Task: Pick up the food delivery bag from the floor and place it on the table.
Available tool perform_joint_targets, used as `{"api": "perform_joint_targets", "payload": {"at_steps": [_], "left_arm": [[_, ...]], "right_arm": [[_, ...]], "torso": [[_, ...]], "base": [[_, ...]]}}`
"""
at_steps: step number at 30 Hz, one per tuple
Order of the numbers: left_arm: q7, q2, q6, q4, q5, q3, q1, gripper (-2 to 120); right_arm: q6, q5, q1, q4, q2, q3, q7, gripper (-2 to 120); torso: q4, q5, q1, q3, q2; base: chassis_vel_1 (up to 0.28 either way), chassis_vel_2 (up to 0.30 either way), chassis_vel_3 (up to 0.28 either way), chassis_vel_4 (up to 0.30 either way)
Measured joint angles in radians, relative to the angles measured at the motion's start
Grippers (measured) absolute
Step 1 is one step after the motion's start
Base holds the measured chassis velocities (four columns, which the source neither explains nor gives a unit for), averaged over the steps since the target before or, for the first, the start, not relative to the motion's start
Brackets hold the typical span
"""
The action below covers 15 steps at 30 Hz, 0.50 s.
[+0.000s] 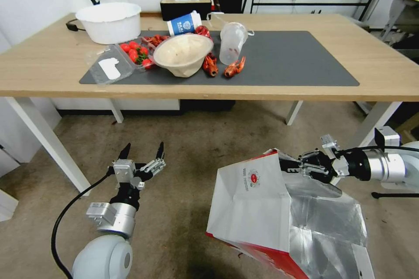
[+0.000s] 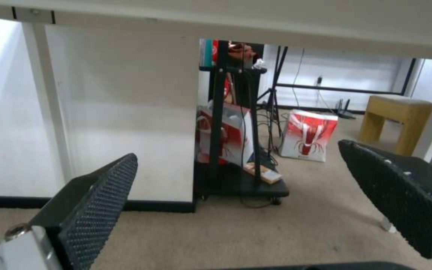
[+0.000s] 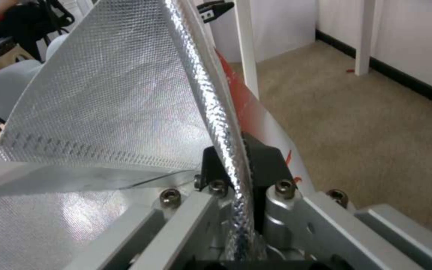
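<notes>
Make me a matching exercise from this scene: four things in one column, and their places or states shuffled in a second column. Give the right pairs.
1. food delivery bag
2. left gripper
3. white basin
4. beige bowl

A. open, holding nothing, above the floor
B. tipped on the dark mat
C. rim pinched by the right gripper
D. far left of the table

Pairs: 1-C, 2-A, 3-D, 4-B

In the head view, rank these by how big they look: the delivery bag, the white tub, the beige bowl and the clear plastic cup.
1. Food delivery bag, though it is nearest the camera; right gripper grips its rim.
2. White tub and beige bowl look about alike; unranked.
3. Clear plastic cup.
</notes>
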Motion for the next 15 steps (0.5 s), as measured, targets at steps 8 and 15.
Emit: {"api": "perform_joint_targets", "payload": {"at_steps": [8,15], "left_arm": [[0.001,-0.001,0.0,-0.001,0.0,0.001,0.002,100],[0.002,-0.002,-0.001,-0.002,0.0,0.001,0.003,100]], "right_arm": [[-0.001,-0.003,0.0,0.0,-0.013,0.007,0.002,0],[-0.003,-0.011,0.0,-0.003,-0.024,0.01,0.003,0]], "torso": [[0.0,0.0,0.01,0.021,0.031],[0.0,0.0,0.02,0.04,0.06]], "base": [[0.0,0.0,0.0,0.0],[0.0,0.0,0.0,0.0]]}}
